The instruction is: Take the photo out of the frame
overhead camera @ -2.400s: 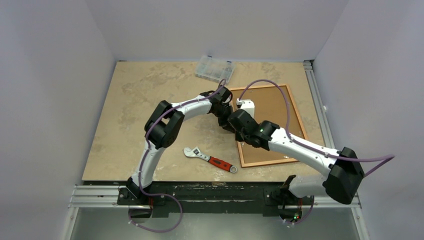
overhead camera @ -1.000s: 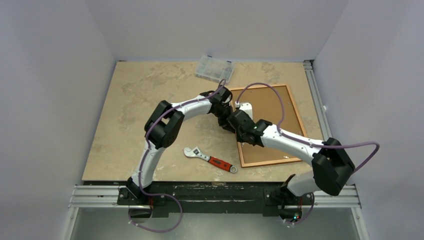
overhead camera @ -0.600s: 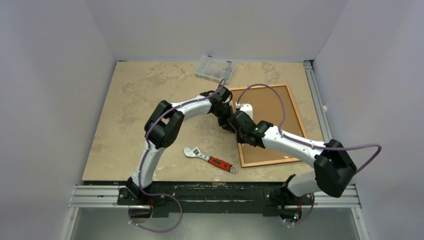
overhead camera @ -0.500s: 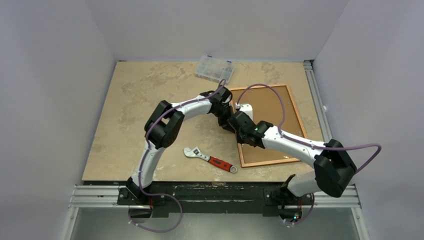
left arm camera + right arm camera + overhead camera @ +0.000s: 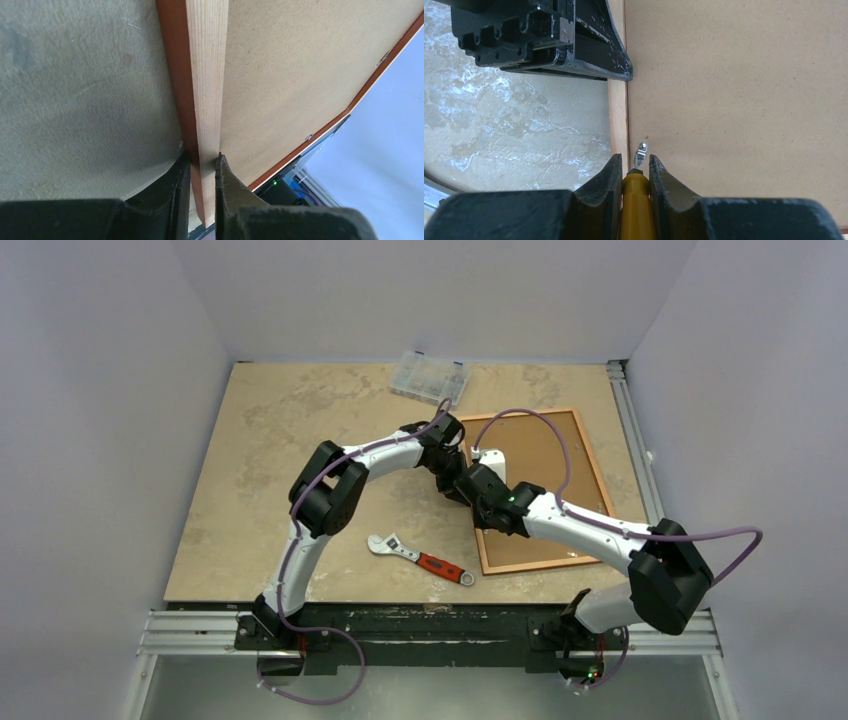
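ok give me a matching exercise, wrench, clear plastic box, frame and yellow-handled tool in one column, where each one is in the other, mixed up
Things:
1. wrench
2. clear plastic box
3. frame
4. yellow-handled tool

Places:
a. pinched on one rail by the left end effector
b. held in the right end effector, metal tip at the backing board's edge
c. at the far edge of the table
d. lying free near the front of the table, left of the frame

Pairs: 1-d, 2-c, 3-a, 4-b
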`<state>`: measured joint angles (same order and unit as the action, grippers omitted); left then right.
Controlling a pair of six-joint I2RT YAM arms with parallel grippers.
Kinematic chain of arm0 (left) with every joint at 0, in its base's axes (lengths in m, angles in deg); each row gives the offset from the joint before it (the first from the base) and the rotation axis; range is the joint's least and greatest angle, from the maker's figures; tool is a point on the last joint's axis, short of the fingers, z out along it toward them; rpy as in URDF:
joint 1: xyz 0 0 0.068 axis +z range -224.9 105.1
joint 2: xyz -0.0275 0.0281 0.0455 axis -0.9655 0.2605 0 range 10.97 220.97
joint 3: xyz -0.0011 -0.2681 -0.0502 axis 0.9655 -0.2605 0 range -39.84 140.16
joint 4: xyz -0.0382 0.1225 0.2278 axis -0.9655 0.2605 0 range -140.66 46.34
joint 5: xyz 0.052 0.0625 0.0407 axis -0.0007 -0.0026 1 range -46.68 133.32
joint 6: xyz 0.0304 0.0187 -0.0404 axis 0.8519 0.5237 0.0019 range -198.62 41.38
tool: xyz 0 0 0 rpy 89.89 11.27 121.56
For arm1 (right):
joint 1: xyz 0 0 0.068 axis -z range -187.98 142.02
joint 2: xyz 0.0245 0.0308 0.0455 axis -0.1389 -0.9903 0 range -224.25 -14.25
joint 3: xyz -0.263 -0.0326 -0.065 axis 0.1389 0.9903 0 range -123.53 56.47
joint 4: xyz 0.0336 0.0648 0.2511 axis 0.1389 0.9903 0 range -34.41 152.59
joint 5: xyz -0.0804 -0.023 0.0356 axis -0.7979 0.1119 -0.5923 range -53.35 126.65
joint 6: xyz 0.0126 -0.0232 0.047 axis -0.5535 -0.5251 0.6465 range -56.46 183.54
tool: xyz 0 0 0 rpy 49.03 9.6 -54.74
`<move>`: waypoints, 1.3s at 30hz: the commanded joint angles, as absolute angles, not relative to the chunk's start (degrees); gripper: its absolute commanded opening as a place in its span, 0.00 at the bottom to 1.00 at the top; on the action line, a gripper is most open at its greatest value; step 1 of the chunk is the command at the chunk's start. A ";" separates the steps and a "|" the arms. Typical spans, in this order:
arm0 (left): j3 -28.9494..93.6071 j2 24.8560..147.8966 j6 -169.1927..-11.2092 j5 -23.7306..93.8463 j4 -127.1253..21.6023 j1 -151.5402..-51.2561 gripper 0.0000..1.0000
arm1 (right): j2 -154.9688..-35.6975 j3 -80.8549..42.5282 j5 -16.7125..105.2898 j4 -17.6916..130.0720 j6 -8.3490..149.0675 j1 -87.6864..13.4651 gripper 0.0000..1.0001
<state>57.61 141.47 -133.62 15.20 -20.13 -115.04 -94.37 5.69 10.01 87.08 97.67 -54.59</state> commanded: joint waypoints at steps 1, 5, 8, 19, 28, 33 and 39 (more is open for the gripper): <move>55.87 144.96 -133.56 18.32 -22.80 -114.75 0.00 | -94.33 5.76 9.08 95.88 98.06 -55.05 0.00; 55.87 144.96 -133.47 18.28 -22.80 -114.83 0.00 | -93.94 5.84 8.75 96.62 98.58 -55.37 0.00; 55.87 145.00 -133.47 18.09 -22.91 -114.73 0.00 | -92.83 5.78 8.94 97.00 98.82 -55.44 0.00; 54.74 140.50 -130.74 15.70 -27.13 -114.79 0.39 | -72.90 3.11 4.26 106.11 101.96 -55.62 0.00; 48.43 131.32 -129.05 17.42 -27.49 -117.55 0.58 | -63.17 3.91 2.48 107.36 103.89 -55.53 0.00; 43.79 128.27 -129.45 21.74 -27.82 -121.85 0.56 | -61.51 4.28 2.66 106.91 103.63 -55.58 0.00; 40.58 128.90 -133.81 25.94 -27.68 -126.62 0.43 | -59.78 4.91 3.18 106.02 103.34 -55.53 0.00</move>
<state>43.03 130.25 -131.15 22.09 -26.74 -124.33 -61.23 5.27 4.59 107.06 102.55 -55.49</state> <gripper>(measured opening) 0.482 0.174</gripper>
